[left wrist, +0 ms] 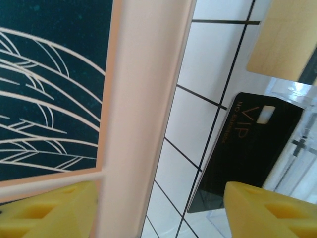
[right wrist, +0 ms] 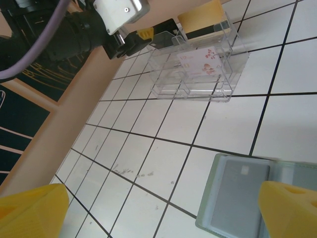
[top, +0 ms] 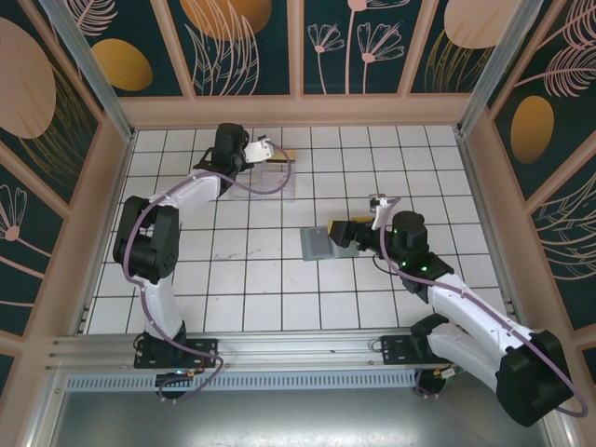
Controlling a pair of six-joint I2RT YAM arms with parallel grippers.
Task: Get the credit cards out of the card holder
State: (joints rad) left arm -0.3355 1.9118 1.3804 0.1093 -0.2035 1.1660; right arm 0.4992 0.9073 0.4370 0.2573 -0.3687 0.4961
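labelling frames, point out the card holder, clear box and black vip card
card holder (right wrist: pixel 205 217): right wrist view, panel's pale border
clear box (right wrist: pixel 183 89): right wrist view, front wall
black vip card (left wrist: pixel 247 153): left wrist view, card face

I see bright, even light on the white counter (top: pixel 270 307), with soft shadows beneath the arms. My left wrist feed blurs close up: the yellow fingers (left wrist: pixel 267 210) look soft and the tiles slightly washed out.

Card holder (right wrist: pixel 237 196) cut by the lower edge, tan card (left wrist: pixel 290 37) cropped top right — black card (left wrist: pixel 247 148), small print blurred.
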